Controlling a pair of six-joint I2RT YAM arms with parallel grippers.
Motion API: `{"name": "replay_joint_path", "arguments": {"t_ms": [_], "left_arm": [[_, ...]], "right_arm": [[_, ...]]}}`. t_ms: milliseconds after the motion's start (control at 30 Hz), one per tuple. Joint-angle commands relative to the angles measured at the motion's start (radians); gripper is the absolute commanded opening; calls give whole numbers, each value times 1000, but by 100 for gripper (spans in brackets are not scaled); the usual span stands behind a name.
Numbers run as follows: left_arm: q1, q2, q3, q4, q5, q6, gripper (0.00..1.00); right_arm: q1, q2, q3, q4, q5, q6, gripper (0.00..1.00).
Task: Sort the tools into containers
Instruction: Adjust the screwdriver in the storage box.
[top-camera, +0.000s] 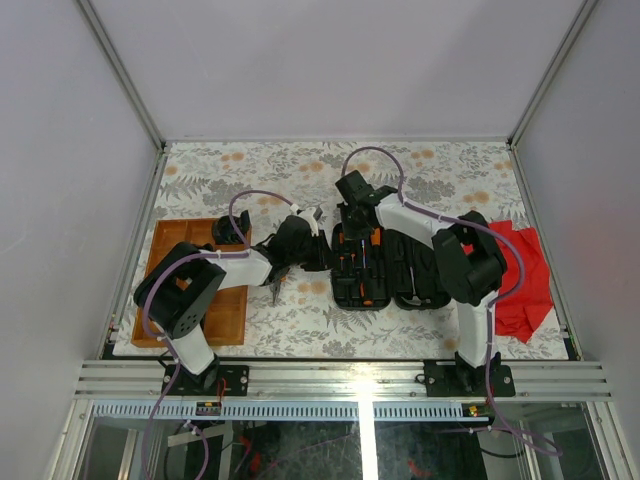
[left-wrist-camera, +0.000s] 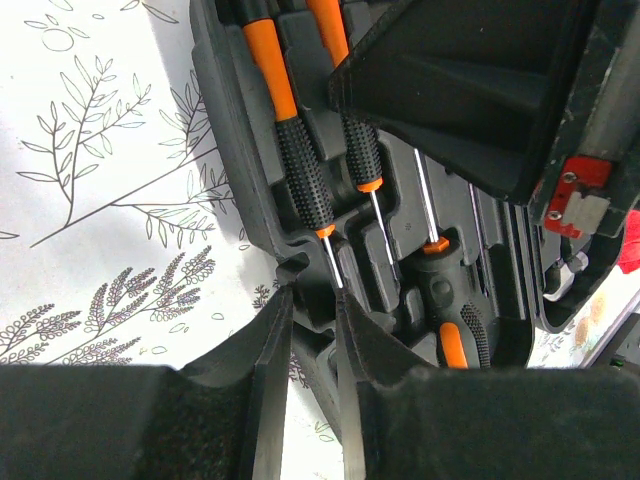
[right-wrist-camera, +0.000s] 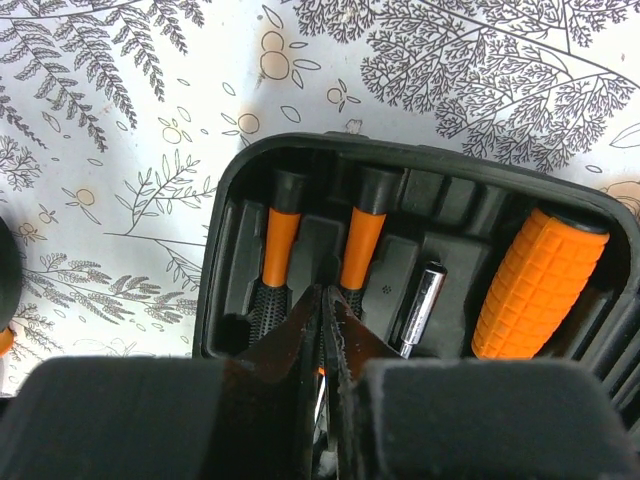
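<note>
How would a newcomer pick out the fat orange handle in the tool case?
Find the open black tool case on the floral table. At its end under the right wrist camera, right of two slim drivers and a chrome bit, lies the handle: thick, all orange, grid-textured.

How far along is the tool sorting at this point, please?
Early. Done: only one dark item shows in the wooden tray. In hand: left pincer seems to pinch the tool case rim; right pincer is shut between two drivers. Left: drivers and the orange-handled tool are still cased.
</note>
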Motion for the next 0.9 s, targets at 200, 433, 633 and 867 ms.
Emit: {"name": "replay_joint_path", "arguments": {"t_ms": [200,433,633,867], "left_arm": [[-17,-55,-59,-18,-30,-8,0],[-48,-204,-166,-69,-131,-119,0],[-152,-266,-204,-125,-237,-202,0],[-237,-311,-248,-140,-341,-298,5]], "right_arm": [[-5,-120,-107,73,-75,-30,12],[-5,-392,-281,167,-117,-35,23],[8,-446,-406,206,-196,23,22],[104,-406,-384,157,-100,38,22]]}}
